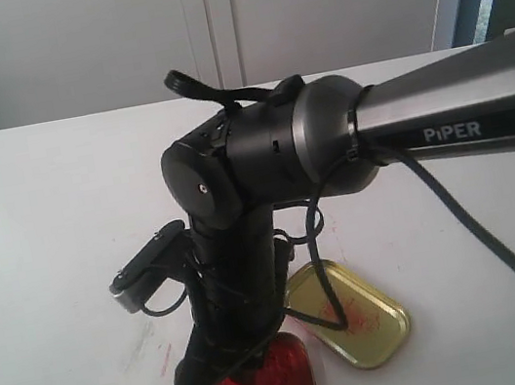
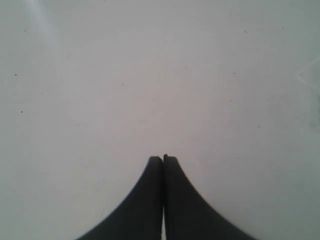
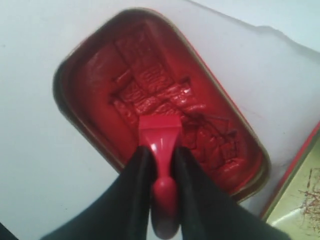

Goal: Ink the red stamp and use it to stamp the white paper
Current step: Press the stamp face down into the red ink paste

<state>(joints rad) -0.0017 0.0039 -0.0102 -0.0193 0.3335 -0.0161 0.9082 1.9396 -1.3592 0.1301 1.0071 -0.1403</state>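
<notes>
The right claw (image 3: 161, 156) pinches the red stamp (image 3: 159, 134) by its knob, the square base down against the lumpy paste (image 3: 150, 85) in the ink tin (image 3: 64, 95). The left claw (image 2: 163, 160) hangs pressed together above the white surface (image 2: 150, 75).

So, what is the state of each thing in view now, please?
red stamp: gripped by its handle, base down at the red ink paste.
ink tin: open, filled with lumpy paste.
gold lid: off, lying inside up beside the tin, smeared red.
right gripper: shut on the red stamp.
left gripper: shut, empty, over the white table.
</notes>
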